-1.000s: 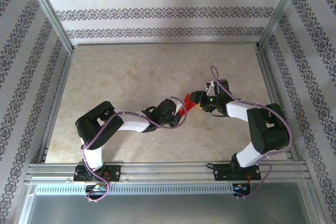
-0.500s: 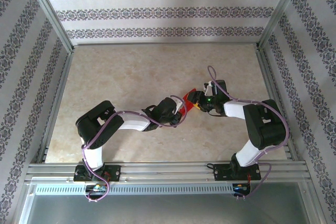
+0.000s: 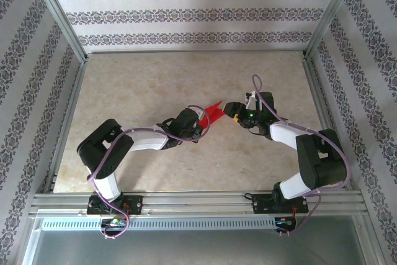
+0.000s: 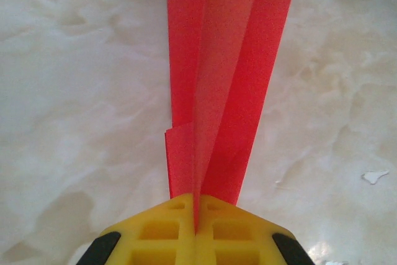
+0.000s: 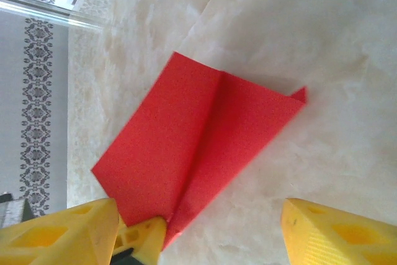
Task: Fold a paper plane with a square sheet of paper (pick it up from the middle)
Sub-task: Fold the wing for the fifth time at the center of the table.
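You are watching the right hand (image 3: 236,110), spread wide and empty, backing off the paper plane (image 4: 223,79), which the left hand (image 4: 195,218) is now pinching alone, folding seemingly complete.

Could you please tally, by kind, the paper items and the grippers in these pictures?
Red paper plane: 1
Grippers with yellow fingers: 2 (left gripper shut on the plane, right gripper open beside it)
Total: 3
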Robot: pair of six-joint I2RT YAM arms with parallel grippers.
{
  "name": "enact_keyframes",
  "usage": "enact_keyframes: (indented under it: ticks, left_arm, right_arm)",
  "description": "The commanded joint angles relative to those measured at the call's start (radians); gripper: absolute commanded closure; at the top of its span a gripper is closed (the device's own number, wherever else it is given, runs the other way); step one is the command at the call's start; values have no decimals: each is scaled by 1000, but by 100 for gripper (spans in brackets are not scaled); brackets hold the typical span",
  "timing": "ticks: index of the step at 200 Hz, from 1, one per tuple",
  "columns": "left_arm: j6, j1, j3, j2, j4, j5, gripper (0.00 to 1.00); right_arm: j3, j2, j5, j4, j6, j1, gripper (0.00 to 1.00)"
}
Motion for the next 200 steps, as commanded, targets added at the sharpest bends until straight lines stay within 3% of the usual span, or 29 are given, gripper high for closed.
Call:
enact_keyframes:
  ticks: [1, 39, 90, 200]
  left_arm:
    - [49, 5, -18, -47, -100, -108, 97]
    - [52, -2, -22, -85, -113, -150, 96]
    - [45, -59, 53, 22, -155, -170, 97]
    - [-34, -73, 126, 110, -197, -78, 97]
  right_arm:
    - [-1, -7, 19, 1, -21, -5, 30]
    - [4, -3, 22, 1, -11, -7, 30]
    - [13, 23, 9, 0, 2, -3, 30]
    - [17, 59, 7, -4, 23, -4, 32]
